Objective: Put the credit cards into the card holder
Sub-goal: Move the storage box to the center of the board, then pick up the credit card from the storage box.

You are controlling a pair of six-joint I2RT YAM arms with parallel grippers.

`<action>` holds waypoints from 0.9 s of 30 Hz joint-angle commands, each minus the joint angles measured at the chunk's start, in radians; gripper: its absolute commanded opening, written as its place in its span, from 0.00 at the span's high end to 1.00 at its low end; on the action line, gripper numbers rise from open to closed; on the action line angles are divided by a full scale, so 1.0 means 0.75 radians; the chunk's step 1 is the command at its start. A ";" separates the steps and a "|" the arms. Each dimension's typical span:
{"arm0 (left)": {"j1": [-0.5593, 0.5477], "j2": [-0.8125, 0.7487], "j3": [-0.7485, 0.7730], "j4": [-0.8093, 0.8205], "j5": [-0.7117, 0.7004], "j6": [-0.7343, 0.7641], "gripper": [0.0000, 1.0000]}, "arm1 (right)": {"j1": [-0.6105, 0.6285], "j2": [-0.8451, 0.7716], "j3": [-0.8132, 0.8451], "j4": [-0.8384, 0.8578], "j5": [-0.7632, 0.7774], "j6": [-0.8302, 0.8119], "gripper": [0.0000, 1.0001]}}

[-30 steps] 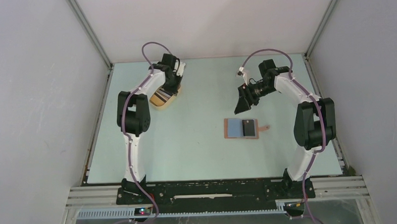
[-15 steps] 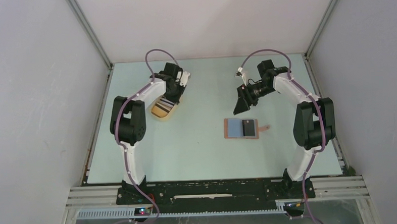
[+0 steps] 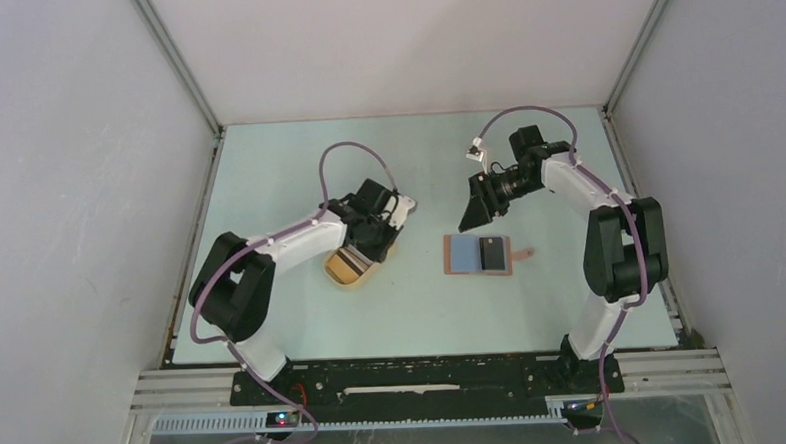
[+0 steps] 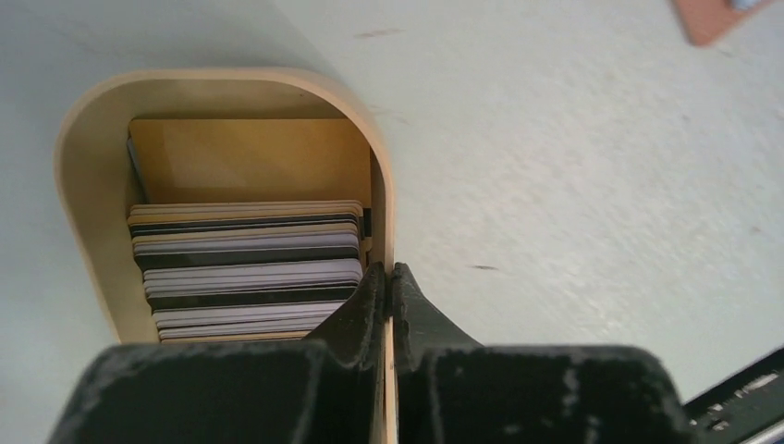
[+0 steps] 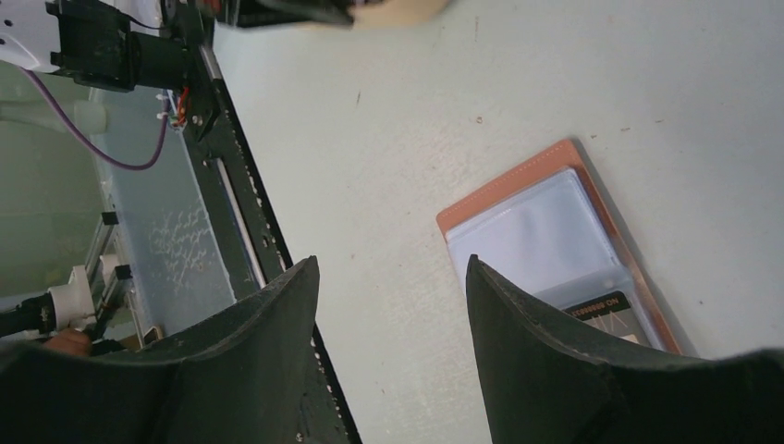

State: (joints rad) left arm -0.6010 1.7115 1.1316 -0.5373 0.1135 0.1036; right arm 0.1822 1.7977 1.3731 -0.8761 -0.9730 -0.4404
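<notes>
While the left claw (image 4: 389, 275) is clamped tight onto one thin side wall of the tray (image 4: 222, 81), one finger inside and one outside, the right one is just hanging in the air. The tray is a shallow yellowish oval with a smooth rounded rim, sitting left of centre on the pale matte table (image 3: 413, 311), which has a few scuffs. The credit cards (image 4: 250, 264) lie inside it, fanned so the black, white and greyish edges look striped. They're flat, slick plastic. The left claw's black body covers the far end of that stack.

The card holder (image 3: 465, 254) lies opened flat to the right of the tray, near it but not touching. It has a reddish-brown leathery border and glossy light blue pockets. There's a black card (image 3: 492, 253) in the right half and a small snap tab (image 3: 525, 253) poking out to the right.

The right claw (image 5: 390, 273) hovers over the holder's far-left side, fingers spread wide, holding nothing and touching nothing.
</notes>
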 commanded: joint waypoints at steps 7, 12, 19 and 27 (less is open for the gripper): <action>-0.189 -0.125 -0.100 0.174 -0.068 -0.239 0.70 | 0.064 -0.125 -0.067 0.122 -0.070 0.110 0.32; -0.195 -0.335 -0.145 0.171 -0.134 -0.364 0.53 | 0.099 -0.156 -0.078 0.163 -0.080 0.177 0.32; -0.181 -0.781 -0.336 0.192 -0.400 -0.494 0.31 | 0.163 -0.140 -0.072 0.255 -0.121 0.293 0.32; 0.063 -1.240 -0.752 0.537 -0.473 -0.784 0.00 | 0.404 0.023 0.219 0.099 0.068 0.252 0.33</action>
State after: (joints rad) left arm -0.6468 0.8742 0.7166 -0.2913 -0.1986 -0.3347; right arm 0.3981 1.7611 1.4136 -0.7704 -0.9928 -0.2584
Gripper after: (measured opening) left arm 0.987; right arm 0.674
